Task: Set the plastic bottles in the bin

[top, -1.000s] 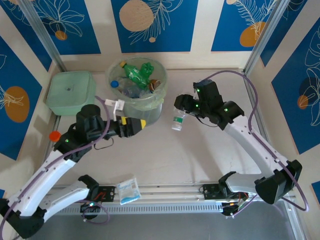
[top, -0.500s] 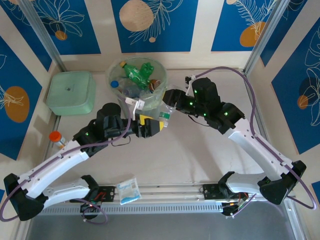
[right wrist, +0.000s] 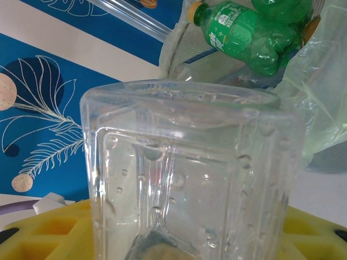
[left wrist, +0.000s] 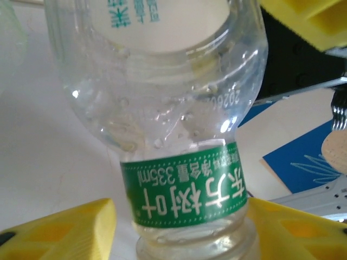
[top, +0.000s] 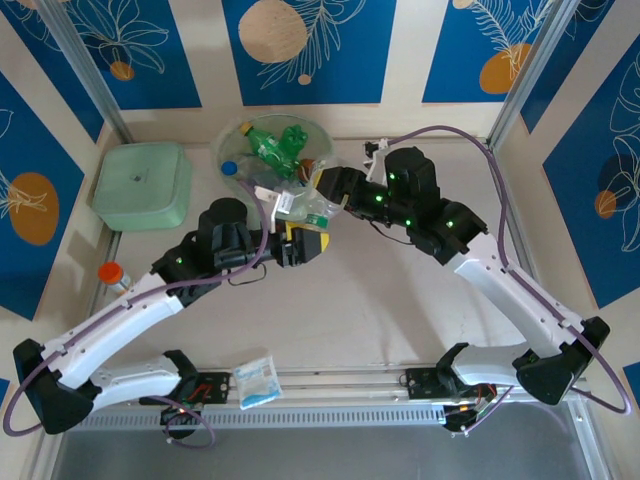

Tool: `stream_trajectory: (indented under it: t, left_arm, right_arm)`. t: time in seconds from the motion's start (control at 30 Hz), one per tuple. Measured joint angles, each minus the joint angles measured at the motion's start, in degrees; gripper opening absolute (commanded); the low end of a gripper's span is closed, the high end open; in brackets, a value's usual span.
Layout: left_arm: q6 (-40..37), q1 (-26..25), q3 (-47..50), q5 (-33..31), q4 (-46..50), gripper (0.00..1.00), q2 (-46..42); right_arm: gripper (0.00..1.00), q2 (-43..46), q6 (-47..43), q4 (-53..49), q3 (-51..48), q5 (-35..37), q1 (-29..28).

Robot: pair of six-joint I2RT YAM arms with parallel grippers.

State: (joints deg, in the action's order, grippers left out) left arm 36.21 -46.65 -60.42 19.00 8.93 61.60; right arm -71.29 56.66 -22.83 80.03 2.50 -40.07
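Beside the bin (top: 222, 148), holding a clear green-labelled bottle (top: 303, 208) aloft by its base in the partly closed right gripper (top: 322, 197). Flanking its neck with the left gripper (top: 302, 232); pinching or not, cannot tell. Probably light, thin-walled, slippery: best taken at the stiffer neck.

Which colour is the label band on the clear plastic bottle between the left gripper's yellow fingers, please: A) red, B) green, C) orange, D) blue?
B: in the left wrist view, the clear plastic bottle wears a green label band with white print near its neck.
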Motion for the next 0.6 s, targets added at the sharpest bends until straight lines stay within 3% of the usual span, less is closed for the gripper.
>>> stream_trajectory:
  t: [0.2, 0.3, 0.4, 0.6]
  left_arm:
    - [0.6, 0.1, -0.5, -0.7, 0.0, 0.24, 0.0]
    - [0.7, 0.0, -1.0, -1.2, 0.7, 0.13, 0.0]
    - [-0.5, 0.0, -2.3, -2.4, 2.7, 0.07, 0.0]
    - [-6.4, 0.0, -9.4, -7.3, 12.2, 0.0, 1.2]
  right_arm:
    - [0.58, -0.6, -0.3, 1.0, 0.3, 0.1, -0.3]
    - [0.64, -0.6, -0.5, 1.0, 0.3, 0.3, -0.3]
    - [0.8, -0.6, -0.5, 0.9, 0.6, 0.3, -0.5]
    - [0.89, 1.3, -0.7, -1.1, 0.8, 2.0, 0.5]
